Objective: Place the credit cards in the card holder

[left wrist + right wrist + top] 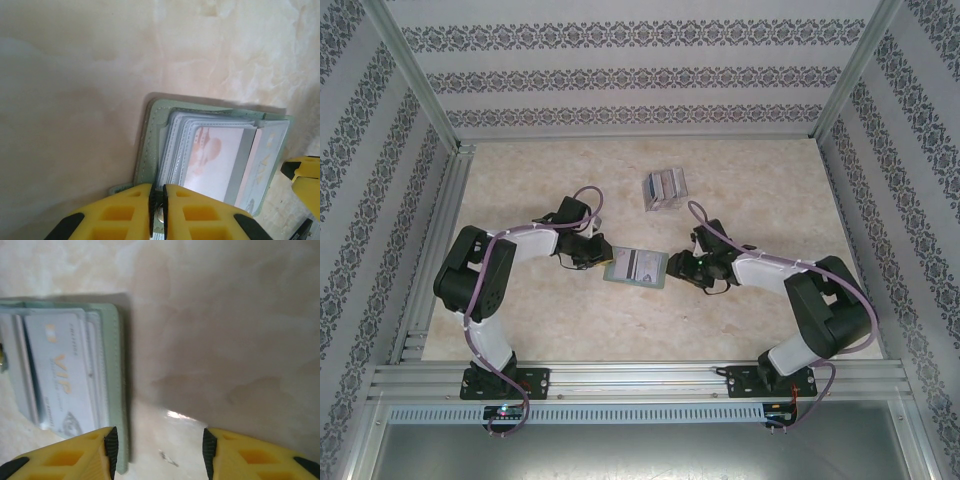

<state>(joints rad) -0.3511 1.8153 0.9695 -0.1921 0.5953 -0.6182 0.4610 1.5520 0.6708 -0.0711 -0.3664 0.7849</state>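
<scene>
The grey-green card holder (635,267) lies open on the table between both arms, with clear sleeves inside. My left gripper (595,256) is at its left edge. In the left wrist view the left gripper (158,207) is slightly open at the card holder (149,145), around its snap tab. A white card with a pink mark (215,162) sits in a sleeve. My right gripper (157,450) stands open at the right edge of the card holder (114,365), whose inside shows a pale VIP card (60,375). The credit cards (663,188) lie as a silvery bundle farther back.
The marble-patterned table (760,190) is bordered by aluminium rails and patterned walls. A yellow finger of the right gripper (304,175) shows at the right of the left wrist view. Bare table lies right of the holder (225,340).
</scene>
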